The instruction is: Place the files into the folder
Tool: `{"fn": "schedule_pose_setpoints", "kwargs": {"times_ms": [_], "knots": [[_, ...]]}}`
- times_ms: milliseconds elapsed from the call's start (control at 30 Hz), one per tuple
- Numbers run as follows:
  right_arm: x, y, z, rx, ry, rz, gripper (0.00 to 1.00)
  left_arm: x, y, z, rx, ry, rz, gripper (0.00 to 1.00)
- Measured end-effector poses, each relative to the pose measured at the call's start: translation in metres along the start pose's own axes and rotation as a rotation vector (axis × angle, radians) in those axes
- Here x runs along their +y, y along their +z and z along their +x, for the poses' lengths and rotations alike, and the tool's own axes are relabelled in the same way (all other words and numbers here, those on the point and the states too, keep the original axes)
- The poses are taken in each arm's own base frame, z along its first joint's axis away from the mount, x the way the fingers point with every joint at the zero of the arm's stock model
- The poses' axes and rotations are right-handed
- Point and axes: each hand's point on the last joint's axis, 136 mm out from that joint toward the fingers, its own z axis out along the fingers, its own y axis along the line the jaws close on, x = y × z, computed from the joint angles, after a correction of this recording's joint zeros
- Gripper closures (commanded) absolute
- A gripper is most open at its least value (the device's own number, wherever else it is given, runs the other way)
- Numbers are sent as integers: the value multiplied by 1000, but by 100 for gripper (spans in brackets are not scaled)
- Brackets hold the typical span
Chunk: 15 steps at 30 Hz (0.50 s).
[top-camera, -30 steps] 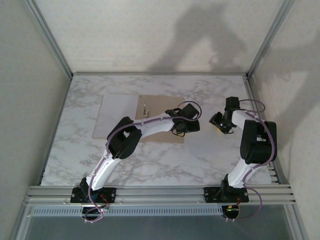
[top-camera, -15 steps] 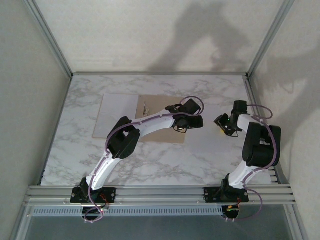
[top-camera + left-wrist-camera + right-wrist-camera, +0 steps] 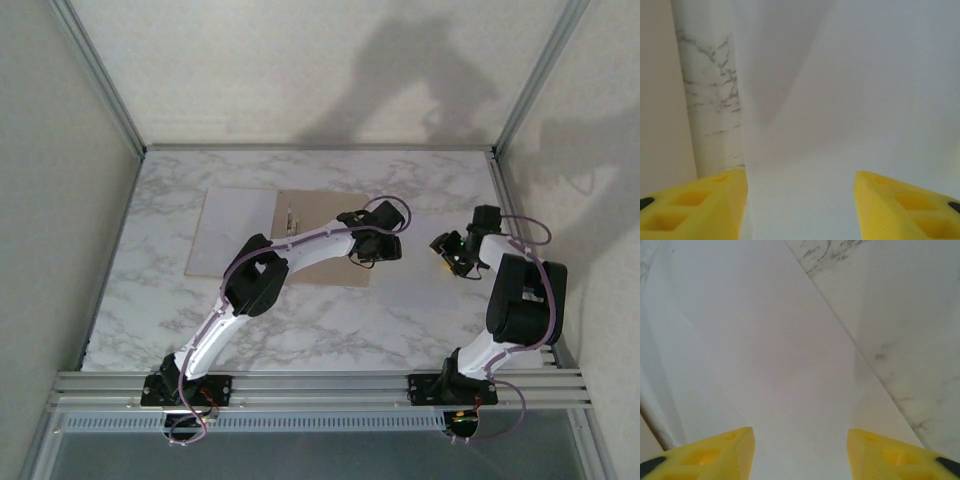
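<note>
While beside the folder [image 3: 320, 205], left tool [image 3: 800, 174] part-open.

Marble tbl [image 3: 330, 330], tan folder [image 3: 318, 212], white files [image 3: 765, 350]

You get even, medium-bright light from overhead in the top view, with no glare on the marble table [image 3: 400, 320]. Big soft-edged arm shadows land on the back wall [image 3: 420, 70], and a fainter one on the right wall [image 3: 590, 170]. The frame posts splay outward at the edges, a mild wide-angle bend. Your left wrist view is washed out: the files [image 3: 865, 100] are near-blank white with a grey diagonal shadow at top. The left fingers [image 3: 695, 207] are soft, out of focus. The right wrist view is much the same: pale, low contrast, right fingers [image 3: 705, 455] blurred, marble veins slightly soft.
</note>
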Motion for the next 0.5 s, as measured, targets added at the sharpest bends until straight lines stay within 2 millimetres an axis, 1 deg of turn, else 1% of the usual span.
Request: {"fn": "schedule_pose_setpoints", "kwargs": {"times_ms": [100, 167, 333, 500], "knots": [[2, -12, 1, -15, -12, 3, 38, 3, 0, 4, 5, 4, -23, 40], [0, -16, 2, -21, -21, 19, 36, 3, -2, 4, 3, 7, -33, 42], [-14, -18, 6, -16, -36, 91, 36, 0, -5, 5, 4, 5, -43, 45], [-31, -21, 9, -8, -63, 179, 38, -6, 2, 10, 9, 4, -41, 45]]}}
